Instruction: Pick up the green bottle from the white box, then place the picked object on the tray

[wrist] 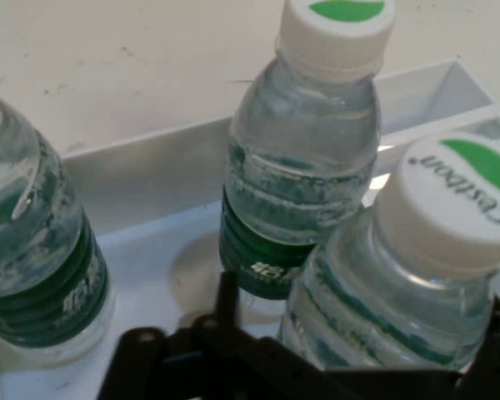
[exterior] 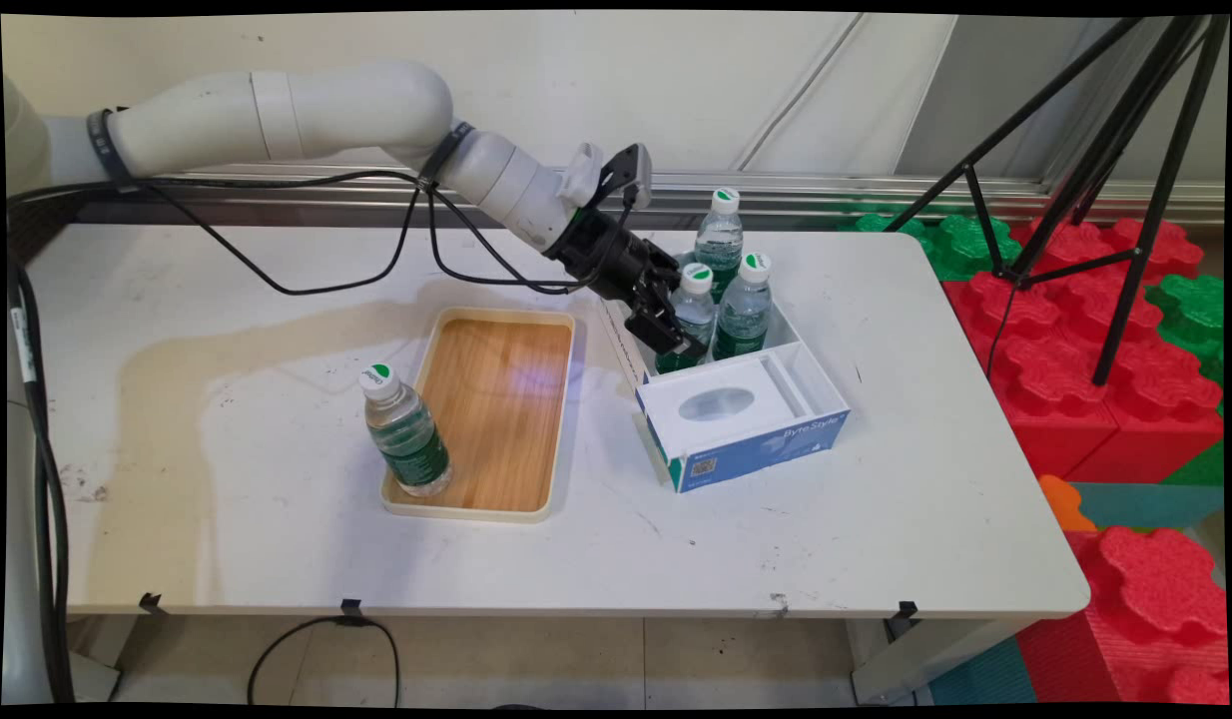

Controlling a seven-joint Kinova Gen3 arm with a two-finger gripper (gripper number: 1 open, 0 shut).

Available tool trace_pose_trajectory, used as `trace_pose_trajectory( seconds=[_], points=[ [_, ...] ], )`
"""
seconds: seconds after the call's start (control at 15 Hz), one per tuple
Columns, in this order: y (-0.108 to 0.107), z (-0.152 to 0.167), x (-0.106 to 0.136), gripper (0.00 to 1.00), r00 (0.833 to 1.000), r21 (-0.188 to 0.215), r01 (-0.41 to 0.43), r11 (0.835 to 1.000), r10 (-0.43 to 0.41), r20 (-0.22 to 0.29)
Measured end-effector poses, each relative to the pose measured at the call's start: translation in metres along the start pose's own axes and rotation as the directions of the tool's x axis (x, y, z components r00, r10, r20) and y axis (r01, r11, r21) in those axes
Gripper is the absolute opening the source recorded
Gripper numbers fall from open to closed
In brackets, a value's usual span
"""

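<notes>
White table (exterior: 876,539) filled most of the main view, scuffed and stained on its left half. Nearest the lower edge, left of centre, sat a cream tray (exterior: 561,419) with a wood-grain floor; one water bottle (exterior: 406,431) with a white cap and green label stood upright in its near left corner. Right of the tray, just beside it, was a white-and-blue box (exterior: 746,449), its near part covered by a panel with an oval window, its far part an open compartment. Three more bottles stood upright in that compartment: front left bottle (exterior: 688,318) (wrist: 417,283), front right bottle (exterior: 745,308) (wrist: 304,167), back bottle (exterior: 720,238) (wrist: 33,250).

Black gripper (exterior: 666,335) came in from upper left on the white arm (exterior: 307,110), tilted down into the box's left side, right against the front left bottle. Hand view showed that bottle's cap and shoulder close above the linkage at lower right, the other two beyond it. Fingers were open, and contact with the bottle could not be confirmed.

Farther back at upper right, off the table, stood a black tripod (exterior: 1125,170) over red and green foam blocks (exterior: 1085,330). Pale wall (exterior: 616,80) behind.
</notes>
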Motion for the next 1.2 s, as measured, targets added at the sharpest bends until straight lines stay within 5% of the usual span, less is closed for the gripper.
trace_pose_trajectory(
  seconds=[0.07, 0.53, 1.2],
  points=[
    [0.0, 0.001, 0.0, 0.0, 1.0, 0.002, -0.001, 1.0, 0.001, -0.002],
    [-0.001, -0.005, -0.002, 0.0, 1.0, 0.006, -0.011, 1.0, 0.011, -0.006],
    [0.003, -0.073, 0.029, 0.0, 0.995, -0.03, -0.006, 1.0, 0.003, -0.095]
  ],
)
